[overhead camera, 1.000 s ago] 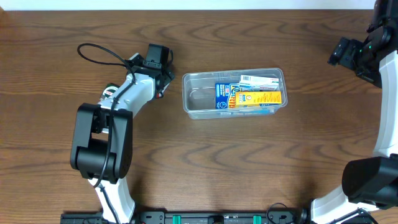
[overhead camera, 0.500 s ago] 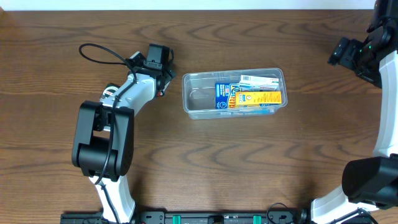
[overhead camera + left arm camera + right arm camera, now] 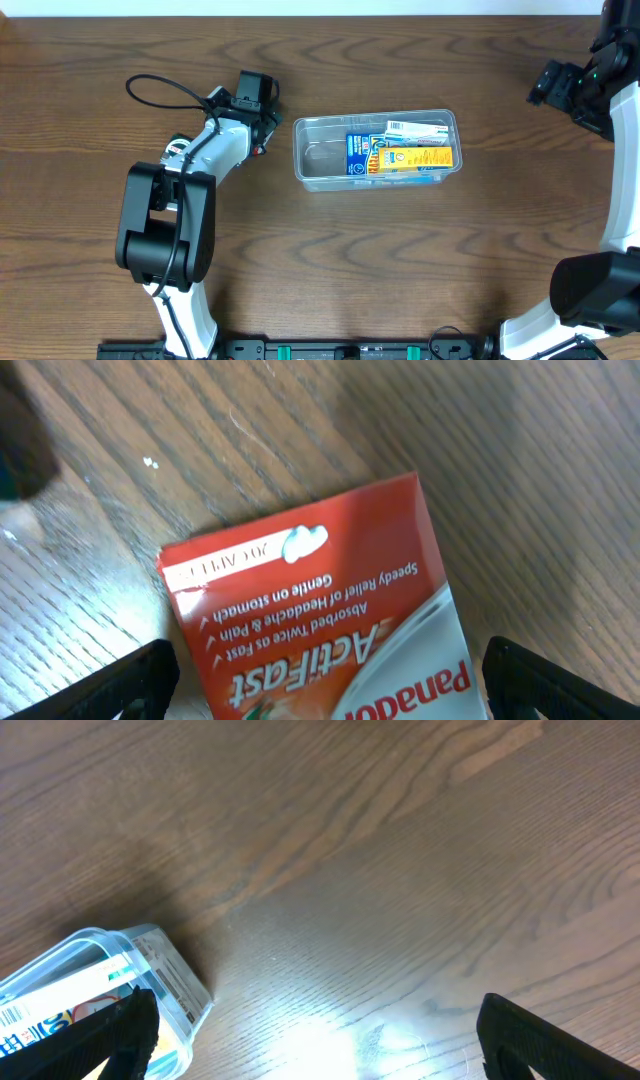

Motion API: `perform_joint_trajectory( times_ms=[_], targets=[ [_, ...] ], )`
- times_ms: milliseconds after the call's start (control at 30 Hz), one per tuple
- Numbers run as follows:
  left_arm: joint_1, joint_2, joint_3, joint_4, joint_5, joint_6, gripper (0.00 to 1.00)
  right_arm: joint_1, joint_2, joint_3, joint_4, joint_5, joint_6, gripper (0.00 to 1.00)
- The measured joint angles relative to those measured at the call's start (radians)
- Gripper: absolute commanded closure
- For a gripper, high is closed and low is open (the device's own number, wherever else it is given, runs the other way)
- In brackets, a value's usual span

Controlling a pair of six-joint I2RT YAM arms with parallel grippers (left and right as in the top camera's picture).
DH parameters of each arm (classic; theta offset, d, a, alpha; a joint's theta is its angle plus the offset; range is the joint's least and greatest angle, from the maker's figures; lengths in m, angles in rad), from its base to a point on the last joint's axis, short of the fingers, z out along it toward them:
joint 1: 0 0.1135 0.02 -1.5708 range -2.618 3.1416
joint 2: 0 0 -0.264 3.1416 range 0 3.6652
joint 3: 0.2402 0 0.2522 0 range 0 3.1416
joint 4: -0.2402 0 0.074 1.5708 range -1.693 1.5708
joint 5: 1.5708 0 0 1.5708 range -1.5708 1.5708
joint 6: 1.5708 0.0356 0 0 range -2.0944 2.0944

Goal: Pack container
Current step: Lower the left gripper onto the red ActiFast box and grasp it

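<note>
Container point(image 3: 318, 170) on the counter point(image 3: 400, 270) holds boxes point(image 3: 402, 153). Left hand point(image 3: 325, 685) spreads wide around a red box point(image 3: 300, 600), not gripping it. Right hand point(image 3: 315, 1045) gapes empty.

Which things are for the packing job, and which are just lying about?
For the job: container; yellow and blue boxes inside it; red Panadol box, under the open left pincer.
Just there: table; black cable loop; right pincer, open, holding nothing.

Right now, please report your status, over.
Left gripper: jaws open, astride red Panadol box. Right gripper: jaws open, empty. Container part filled with boxes. Nothing between Panadol box and container.
</note>
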Motion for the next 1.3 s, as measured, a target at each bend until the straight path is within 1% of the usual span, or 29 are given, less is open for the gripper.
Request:
perform_joint_trajectory(
  times_ms=[300, 467, 700, 767, 1067, 1300],
  targets=[
    [0.000, 0.008, 0.001, -0.029, 0.036, -0.009, 0.02, 0.000, 0.000, 0.000, 0.000, 0.000, 0.000, 0.01],
    [0.000, 0.007, 0.010, -0.089, 0.057, 0.036, 0.02, 0.000, 0.000, 0.000, 0.000, 0.000, 0.000, 0.01],
    [0.003, 0.006, 0.013, -0.211, 0.066, 0.201, 0.02, 0.000, 0.000, 0.000, 0.000, 0.000, 0.000, 0.01],
    [0.010, 0.005, 0.013, -0.225, 0.079, 0.244, 0.02, 0.000, 0.000, 0.000, 0.000, 0.000, 0.000, 0.01],
    [0.094, 0.002, 0.021, -0.234, 0.150, 0.480, 0.02, 0.000, 0.000, 0.000, 0.000, 0.000, 0.000, 0.01],
    [0.163, 0.006, 0.021, -0.167, 0.159, 0.587, 0.02, 0.000, 0.000, 0.000, 0.000, 0.000, 0.000, 0.01]
  ],
)
